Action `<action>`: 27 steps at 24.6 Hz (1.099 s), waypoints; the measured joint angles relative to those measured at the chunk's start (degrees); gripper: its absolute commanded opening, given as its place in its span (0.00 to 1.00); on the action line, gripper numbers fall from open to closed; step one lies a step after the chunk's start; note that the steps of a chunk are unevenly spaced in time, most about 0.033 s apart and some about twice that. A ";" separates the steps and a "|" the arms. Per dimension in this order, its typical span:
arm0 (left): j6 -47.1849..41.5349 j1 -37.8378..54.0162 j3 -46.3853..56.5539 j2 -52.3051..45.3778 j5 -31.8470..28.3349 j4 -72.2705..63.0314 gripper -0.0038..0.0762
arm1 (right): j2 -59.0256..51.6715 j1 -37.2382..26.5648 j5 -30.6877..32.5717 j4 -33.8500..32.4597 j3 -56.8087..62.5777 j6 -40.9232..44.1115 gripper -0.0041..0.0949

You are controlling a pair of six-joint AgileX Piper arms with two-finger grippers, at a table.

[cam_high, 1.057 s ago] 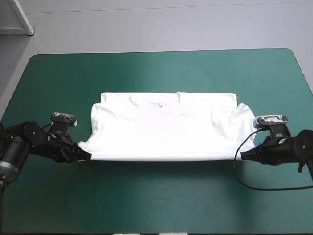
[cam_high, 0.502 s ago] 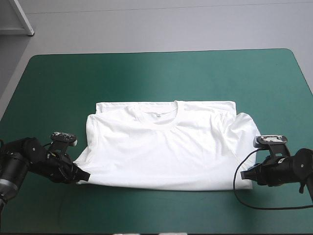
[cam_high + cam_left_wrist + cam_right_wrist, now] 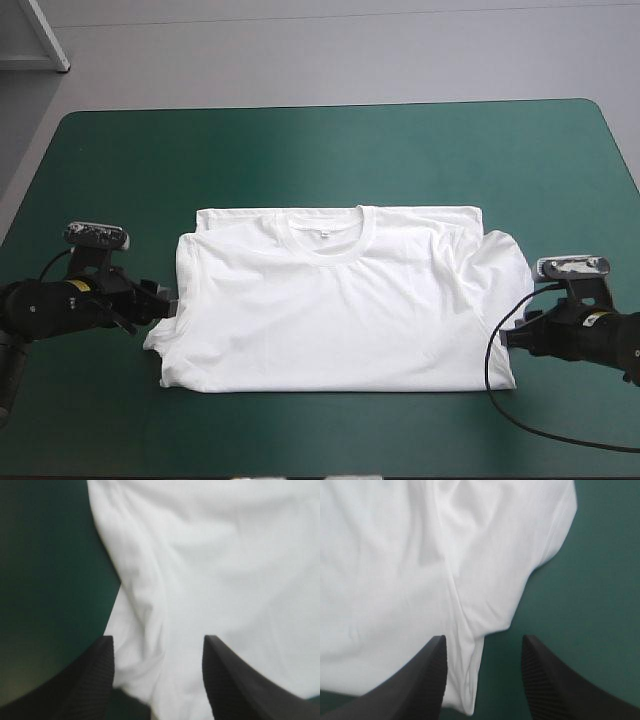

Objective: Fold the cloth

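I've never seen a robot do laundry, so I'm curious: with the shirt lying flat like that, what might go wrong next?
The left end effector stands open above an edge of the T-shirt; coming down carelessly might drag it. The right end effector, open too, hovers above a side edge likewise. Both side edges look rumpled, so a later fold may come out uneven.

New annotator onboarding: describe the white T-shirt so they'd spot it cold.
On the teal-green table cover, look at the middle, between the left gripper and the right gripper, both open. The white short-sleeved fabric T-shirt lies flat, collar toward the far edge. It is the only white, soft thing; its neighbours are black and rigid.
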 measured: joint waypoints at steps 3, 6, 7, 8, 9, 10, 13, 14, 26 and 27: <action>3.55 0.00 -2.24 1.60 -1.38 -8.59 0.55 | 0.00 0.00 -3.57 0.00 -4.62 1.80 0.48; 9.29 0.00 -2.48 4.78 -0.44 -17.09 0.55 | 0.50 0.00 -7.47 -0.75 -8.69 4.04 0.46; 11.35 0.00 -2.48 6.40 -0.04 -18.84 0.55 | 2.00 0.00 -8.13 -2.10 -10.01 5.33 0.46; 12.00 0.00 -2.48 6.91 0.00 -19.24 0.55 | 3.27 0.00 -8.23 -2.65 -10.28 5.73 0.46; 12.68 0.00 -2.48 7.46 0.00 -19.50 0.55 | 4.88 0.00 -8.29 -3.22 -10.41 6.01 0.46; 13.17 0.00 -2.48 7.95 0.00 -19.73 0.55 | 6.74 0.00 -8.29 -3.67 -10.41 6.25 0.46; 14.48 0.00 -2.48 8.57 -0.31 -19.80 0.55 | 16.51 0.00 -10.54 -4.22 -10.56 6.38 0.46; 14.59 0.00 -2.48 8.57 -0.31 -19.80 0.55 | 18.44 0.00 -11.32 -4.30 -10.87 6.38 0.46; 15.32 0.00 -2.48 8.57 0.52 -19.80 0.55 | 37.26 0.00 -14.70 -4.35 -16.21 3.48 0.46; 15.32 0.00 -2.48 8.57 0.54 -19.80 0.55 | 38.15 0.00 -14.70 -4.35 -16.27 2.98 0.46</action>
